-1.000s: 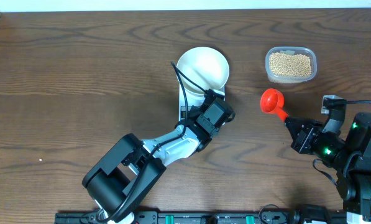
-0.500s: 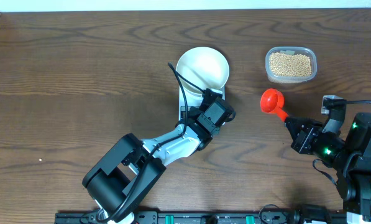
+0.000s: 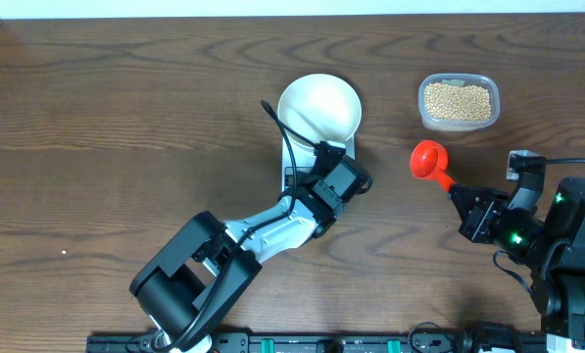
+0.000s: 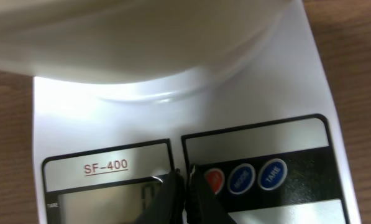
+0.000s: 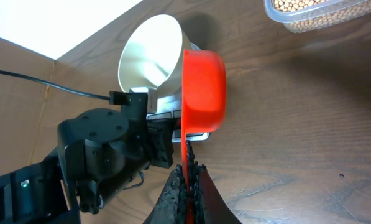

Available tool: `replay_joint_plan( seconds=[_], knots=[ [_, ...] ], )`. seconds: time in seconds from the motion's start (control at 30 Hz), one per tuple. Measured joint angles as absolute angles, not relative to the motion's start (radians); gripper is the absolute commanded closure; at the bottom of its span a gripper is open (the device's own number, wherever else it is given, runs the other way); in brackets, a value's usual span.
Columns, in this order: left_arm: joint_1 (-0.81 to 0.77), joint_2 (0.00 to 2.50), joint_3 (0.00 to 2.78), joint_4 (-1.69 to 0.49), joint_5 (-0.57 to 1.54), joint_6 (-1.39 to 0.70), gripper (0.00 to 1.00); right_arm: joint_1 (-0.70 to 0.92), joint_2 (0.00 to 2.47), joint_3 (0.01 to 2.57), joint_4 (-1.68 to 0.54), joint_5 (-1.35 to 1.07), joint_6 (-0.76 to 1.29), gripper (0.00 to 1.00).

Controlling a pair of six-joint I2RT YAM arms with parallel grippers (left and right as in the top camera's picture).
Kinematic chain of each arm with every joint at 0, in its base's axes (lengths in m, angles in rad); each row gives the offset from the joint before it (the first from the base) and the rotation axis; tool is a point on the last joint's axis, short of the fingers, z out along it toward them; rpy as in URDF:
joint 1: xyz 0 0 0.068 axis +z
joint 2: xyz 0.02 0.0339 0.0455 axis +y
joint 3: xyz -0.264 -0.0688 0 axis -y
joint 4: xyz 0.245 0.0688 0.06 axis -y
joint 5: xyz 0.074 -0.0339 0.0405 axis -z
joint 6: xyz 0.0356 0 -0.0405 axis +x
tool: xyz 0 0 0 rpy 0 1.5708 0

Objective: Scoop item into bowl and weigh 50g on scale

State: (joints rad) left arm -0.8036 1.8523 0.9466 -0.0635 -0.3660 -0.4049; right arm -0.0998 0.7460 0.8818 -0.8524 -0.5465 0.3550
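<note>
left hand (image 4: 186, 180) pinched closed over the scale (image 4: 253, 106) — right hand (image 5: 186, 180) grips a red scoop (image 5: 204, 81).

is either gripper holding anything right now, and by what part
The right gripper holds the red scoop by the end of its thin handle. The left gripper holds nothing; it is shut, its tips over the scale front panel.

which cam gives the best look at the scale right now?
Left wrist: the scale fills the frame, model label and three round buttons clear, with the closed left gripper over the panel. Overhead shows only a sliver beside the bowl and arm. Right wrist shows a strip behind the red scoop.
</note>
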Motion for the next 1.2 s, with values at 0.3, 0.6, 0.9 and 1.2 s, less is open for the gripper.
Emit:
replay_joint_plan(
  seconds=[0.3,0.6,0.9,1.2],
  knots=[
    [-0.816,1.856,0.946,-0.059,-0.396,-0.422,0.93,-0.100,0.746,0.882,-0.854,-0.546,0.355,0.99],
    [-0.817,1.820,0.931,-0.102,-0.381,-0.417,0.93,-0.100,0.746,0.882,-0.846,-0.546,0.355,0.99],
    [-0.810,1.553,0.874,-0.341,-0.299,-0.410,0.93,-0.100,0.746,0.882,-0.817,-0.546,0.356,0.99],
    [-0.775,1.136,0.874,-0.559,-0.232,-0.423,0.93,-0.100,0.766,0.886,-0.791,-0.588,0.354,0.99]
  ],
)
